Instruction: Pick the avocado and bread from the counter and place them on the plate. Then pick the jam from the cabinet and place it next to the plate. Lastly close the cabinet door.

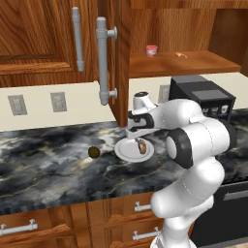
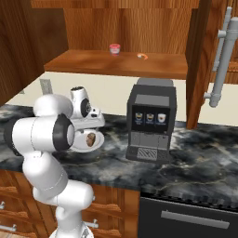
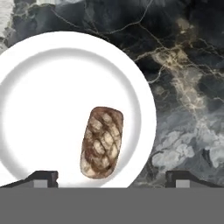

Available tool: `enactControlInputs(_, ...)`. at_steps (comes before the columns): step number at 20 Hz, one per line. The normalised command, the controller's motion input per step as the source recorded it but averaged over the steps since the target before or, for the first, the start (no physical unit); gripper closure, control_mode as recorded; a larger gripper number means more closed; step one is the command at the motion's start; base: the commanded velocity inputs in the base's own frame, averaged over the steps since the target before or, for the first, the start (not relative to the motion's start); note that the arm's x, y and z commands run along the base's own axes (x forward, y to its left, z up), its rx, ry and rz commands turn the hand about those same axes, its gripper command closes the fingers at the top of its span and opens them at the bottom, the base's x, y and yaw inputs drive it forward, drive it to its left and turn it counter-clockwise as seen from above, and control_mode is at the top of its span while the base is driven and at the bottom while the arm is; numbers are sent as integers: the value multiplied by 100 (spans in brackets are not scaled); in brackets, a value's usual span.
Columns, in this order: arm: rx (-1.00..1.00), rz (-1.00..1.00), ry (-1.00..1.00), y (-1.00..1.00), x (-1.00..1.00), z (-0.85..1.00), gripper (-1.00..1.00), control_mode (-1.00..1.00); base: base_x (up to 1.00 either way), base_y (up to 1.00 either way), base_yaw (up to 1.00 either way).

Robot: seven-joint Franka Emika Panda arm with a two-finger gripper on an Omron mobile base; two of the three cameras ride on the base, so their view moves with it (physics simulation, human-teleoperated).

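We found the claw (image 3: 111,177) hanging just above the round white plate (image 3: 39,78), its two dark tips spread wide and holding nothing. The brown, cross-scored loaf of bread (image 3: 101,142) lay on the plate, toward the rim nearest the black coffee machine (image 2: 150,121). The small dark-green avocado (image 1: 94,152) sat on the black marbled bench (image 1: 43,160), near the plate on the side away from the machine — not yet collected. The little red-and-white jar of jam (image 1: 151,50) stood on the wooden cabinet shelf (image 1: 193,63) above the plate, and the wooden cabinet door (image 1: 114,58) with its long grey handle (image 1: 102,60) stood open.

We judged the bread step done and the avocado next. The risks from here seemed plain:
- the loaf rested close to the plate's rim, so a careless sweep of the claw could nudge it off;
- the avocado is round and smooth — an off-centre pinch could send it rolling along the bench;
- the open door hung right above the plate, so a high lift could clip its edge or handle;
- setting the avocado down hard beside the loaf could shift both.
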Motion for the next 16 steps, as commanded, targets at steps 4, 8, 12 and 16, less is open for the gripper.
enactControlInputs(4, 0, 49, -8, 0, -6, 41, -100, -100, 0, 0, 0)
enactControlInputs(8, 0, 54, -1, 1, -1, 14, -100, -100, 0, 0, 0)
enactControlInputs(12, 2, 52, 0, 24, -14, 1, -100, -100, 0, 0, 0)
enactControlInputs(16, 2, 38, 1, 52, -21, 17, -100, -100, 0, 0, 0)
